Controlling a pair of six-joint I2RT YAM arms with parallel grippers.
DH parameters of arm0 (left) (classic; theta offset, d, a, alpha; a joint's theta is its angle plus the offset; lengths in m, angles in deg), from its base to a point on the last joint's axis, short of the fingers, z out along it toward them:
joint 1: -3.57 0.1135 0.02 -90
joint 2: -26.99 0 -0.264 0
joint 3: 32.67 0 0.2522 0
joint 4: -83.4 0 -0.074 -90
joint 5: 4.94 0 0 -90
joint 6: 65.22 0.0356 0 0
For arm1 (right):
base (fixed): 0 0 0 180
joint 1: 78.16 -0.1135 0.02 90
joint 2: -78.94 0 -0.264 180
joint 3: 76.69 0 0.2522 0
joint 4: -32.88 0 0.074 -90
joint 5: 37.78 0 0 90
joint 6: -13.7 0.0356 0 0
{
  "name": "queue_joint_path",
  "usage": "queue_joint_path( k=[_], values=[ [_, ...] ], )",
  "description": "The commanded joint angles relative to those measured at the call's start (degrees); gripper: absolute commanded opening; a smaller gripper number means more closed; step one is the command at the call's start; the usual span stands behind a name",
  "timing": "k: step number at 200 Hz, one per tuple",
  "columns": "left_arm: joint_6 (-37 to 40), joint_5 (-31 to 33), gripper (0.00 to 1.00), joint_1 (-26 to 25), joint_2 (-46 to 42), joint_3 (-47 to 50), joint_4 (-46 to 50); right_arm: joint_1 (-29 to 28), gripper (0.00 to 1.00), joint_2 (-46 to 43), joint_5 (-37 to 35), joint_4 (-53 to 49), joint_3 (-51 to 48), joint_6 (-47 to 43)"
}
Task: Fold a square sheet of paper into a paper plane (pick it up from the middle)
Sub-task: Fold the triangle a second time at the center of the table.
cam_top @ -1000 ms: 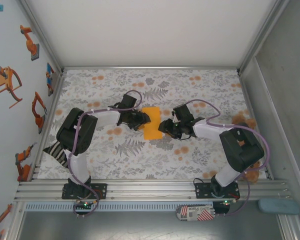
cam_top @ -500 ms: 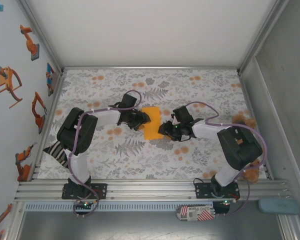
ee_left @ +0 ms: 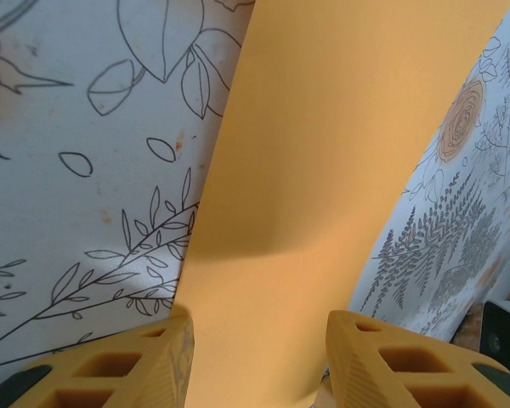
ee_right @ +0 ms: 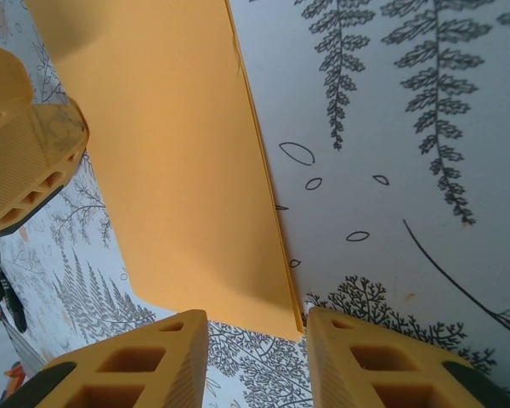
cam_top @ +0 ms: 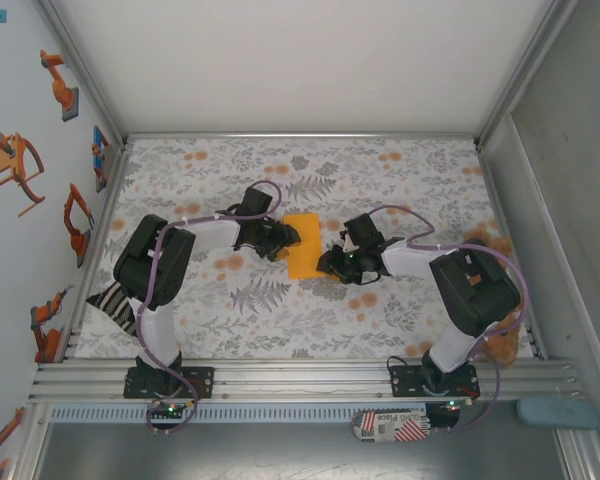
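Where the top view looks down on the floral cloth, the sheet of paper lies at the centre of the frame as an orange-yellow rectangle, with the left gripper at its left edge and the right gripper just off its lower right corner. In the left wrist view the paper runs from bottom centre up to the upper right, flat on the cloth, and the fingers stand apart on either side of its near end, gripping nothing. In the right wrist view the paper fills the upper left and tapers to a corner at bottom centre, and a doubled line along its right edge suggests two layers folded over; the jaws are open with that corner between them, and one finger of the left gripper shows at the left. The paper is likely very light, limp and easily creased, so a hold on the doubled edge would probably be firmer than on a single loose layer
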Motion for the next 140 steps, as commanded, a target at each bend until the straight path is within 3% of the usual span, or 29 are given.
queue_joint_path(
  k=[1,140],
  values=[
    [-0.6,1.7,0.46,0.3,3.1,2.3,4.7,-0.4,0.34,-0.1,0.5,0.2,0.8,-0.6],
    [0.7,2.2,0.46,0.3,4.0,2.0,5.6,-0.4,0.28,-0.8,-2.2,-1.7,1.3,-1.8]
  ],
)
